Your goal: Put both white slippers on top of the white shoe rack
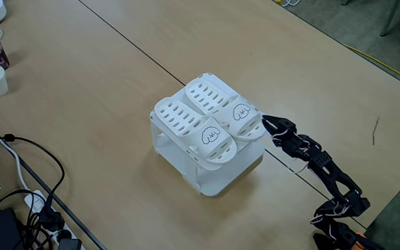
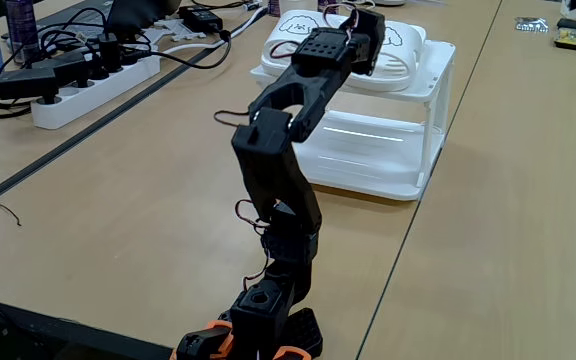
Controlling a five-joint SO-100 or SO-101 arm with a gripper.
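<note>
Both white slippers [image 1: 207, 119] lie side by side on top of the white shoe rack [image 1: 217, 177], cartoon-face straps toward four o'clock in a fixed view. The black gripper [image 1: 266, 122] sits at the rack's three o'clock edge, just beside the nearer slipper; its fingers are shut.

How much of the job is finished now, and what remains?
Done: both white slippers lie side by side on top of the white shoe rack, none on the table. In hand: nothing visible; the tool sits at the toe of one slipper, and it is shut. Left: probably just pulling the arm back from the rack.
</note>
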